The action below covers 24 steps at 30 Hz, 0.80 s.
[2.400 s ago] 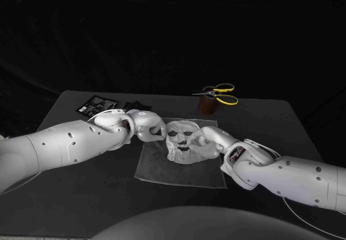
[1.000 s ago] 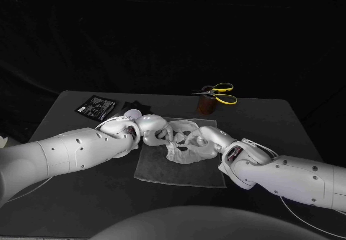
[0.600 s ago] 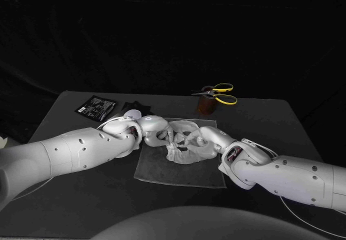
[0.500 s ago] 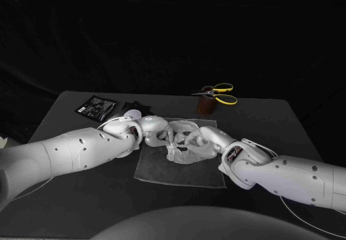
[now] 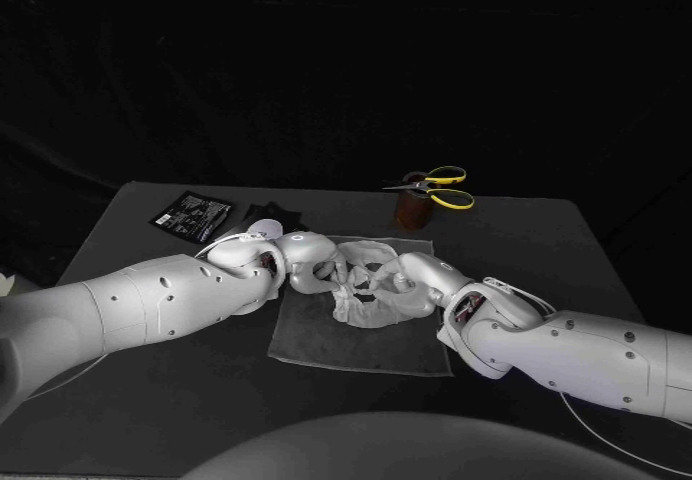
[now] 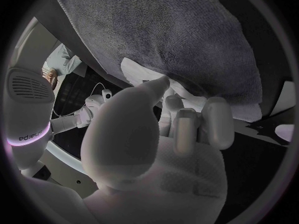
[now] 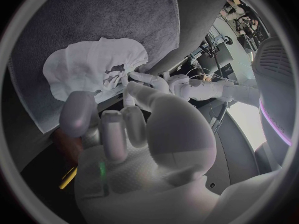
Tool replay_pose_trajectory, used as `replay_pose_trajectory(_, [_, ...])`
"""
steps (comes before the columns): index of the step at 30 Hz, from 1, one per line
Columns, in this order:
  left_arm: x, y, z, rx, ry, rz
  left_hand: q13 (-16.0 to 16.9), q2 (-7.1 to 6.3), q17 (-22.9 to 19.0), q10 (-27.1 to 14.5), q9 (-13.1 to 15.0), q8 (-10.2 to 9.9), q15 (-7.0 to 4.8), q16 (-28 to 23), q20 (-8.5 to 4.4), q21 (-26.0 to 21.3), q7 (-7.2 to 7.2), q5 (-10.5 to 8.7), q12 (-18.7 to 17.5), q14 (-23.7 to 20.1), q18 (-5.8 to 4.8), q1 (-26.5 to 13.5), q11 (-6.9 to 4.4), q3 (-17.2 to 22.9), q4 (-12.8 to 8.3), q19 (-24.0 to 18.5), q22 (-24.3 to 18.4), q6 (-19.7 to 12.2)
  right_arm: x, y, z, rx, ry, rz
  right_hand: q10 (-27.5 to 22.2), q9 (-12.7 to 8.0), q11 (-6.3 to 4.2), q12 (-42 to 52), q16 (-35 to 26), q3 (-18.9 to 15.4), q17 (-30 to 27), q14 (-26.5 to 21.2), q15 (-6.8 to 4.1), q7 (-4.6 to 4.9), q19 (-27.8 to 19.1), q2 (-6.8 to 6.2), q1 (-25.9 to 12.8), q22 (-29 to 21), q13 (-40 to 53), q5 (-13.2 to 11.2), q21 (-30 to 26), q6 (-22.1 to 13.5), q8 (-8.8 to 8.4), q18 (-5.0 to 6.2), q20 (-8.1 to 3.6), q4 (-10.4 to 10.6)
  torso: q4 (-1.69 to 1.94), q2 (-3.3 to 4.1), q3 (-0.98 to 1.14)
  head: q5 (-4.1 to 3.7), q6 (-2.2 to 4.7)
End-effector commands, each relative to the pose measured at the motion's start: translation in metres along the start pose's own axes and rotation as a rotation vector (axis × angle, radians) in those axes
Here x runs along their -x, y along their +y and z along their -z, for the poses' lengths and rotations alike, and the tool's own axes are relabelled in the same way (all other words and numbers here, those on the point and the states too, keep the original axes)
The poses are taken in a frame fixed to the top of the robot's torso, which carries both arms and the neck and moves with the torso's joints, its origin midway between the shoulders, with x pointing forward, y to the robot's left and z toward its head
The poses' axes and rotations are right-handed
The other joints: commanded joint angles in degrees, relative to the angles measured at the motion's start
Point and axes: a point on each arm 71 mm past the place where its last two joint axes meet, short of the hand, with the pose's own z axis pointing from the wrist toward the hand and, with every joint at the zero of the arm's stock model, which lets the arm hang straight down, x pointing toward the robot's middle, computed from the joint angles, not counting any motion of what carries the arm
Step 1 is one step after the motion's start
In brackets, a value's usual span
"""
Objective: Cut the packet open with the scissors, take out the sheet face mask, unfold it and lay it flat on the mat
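While the white sheet face mask lies crumpled on the grey cloth mat at the table centre, the left robot hand pinches its edge; whether the right robot hand grips it, I cannot tell.

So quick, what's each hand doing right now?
Left hand: pinches the sheet face mask at its edge.
Right hand: at the mask's middle; whether it grips cannot be told.

Table: dark, matt top, far edge and both far corners in view; backdrop: black cloth (creased, with faint folds) hanging behind table and to both sides; surroundings dark.
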Motion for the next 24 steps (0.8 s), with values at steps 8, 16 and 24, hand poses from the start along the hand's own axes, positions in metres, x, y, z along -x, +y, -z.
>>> replay_pose_trajectory(8, [0.0006, -0.0010, -0.0010, 0.005, -0.008, -0.003, 1.8, -0.09, 9.8, 1.3, -0.4, -0.7, 0.40, 0.5, 0.19, 0.7, 0.07, -0.05, 1.1, 3.4, -0.81, 0.1, 0.29, -0.2, -0.1, 0.8, 3.8, -0.3, -0.0001, 0.0006, 0.0002, 0.006, 0.005, 0.009, 0.8, 0.0, 0.35, -0.3, 0.3, -0.4, 9.7, 5.0, 0.30, 0.10, -0.3, -0.14, -0.1, 7.8, 8.6, 0.2, -0.3, -0.2, -0.20, 0.63, 0.26, 0.1, -0.02, 0.03, 0.01, -0.17, 0.00])
replay_pose_trajectory(16, [-0.0011, -0.0019, -0.0031, 0.011, 0.018, 0.000, 2.2, 1.00, 9.9, 1.4, 0.0, 0.4, 0.27, 0.6, 0.16, 0.8, -0.38, -0.05, 1.3, 3.4, -0.84, 0.2, 0.06, 0.0, 0.1, 0.9, 4.0, 2.5, -0.0003, 0.0008, 0.0000, 0.006, 0.006, 0.009, 0.8, 0.0, 0.35, -0.3, 0.3, -0.4, 9.7, 5.0, 0.30, 0.10, -0.3, -0.14, -0.1, 7.8, 8.6, 0.2, -0.3, -0.2, -0.20, 0.63, 0.26, 0.1, 0.00, 0.00, 0.05, -0.21, 0.00])
replay_pose_trajectory(24, [-0.0017, -0.0027, -0.0054, 0.022, 0.028, -0.002, 3.2, 2.68, 10.4, 2.3, 0.4, 1.3, 0.01, 0.7, -0.04, 1.2, -0.81, -0.06, 1.7, 3.7, -0.95, 0.4, -0.24, 0.8, 0.4, 1.2, 4.4, 4.6, -0.0005, 0.0010, 0.0000, 0.006, 0.007, 0.008, 0.8, 0.0, 0.35, -0.1, 0.4, -0.4, 9.8, 5.0, 0.32, 0.08, -0.3, -0.09, -0.1, 7.8, 8.6, 0.3, -0.2, -0.1, -0.23, 0.62, 0.29, 0.1, -0.02, 0.00, 0.01, -0.27, 0.00])
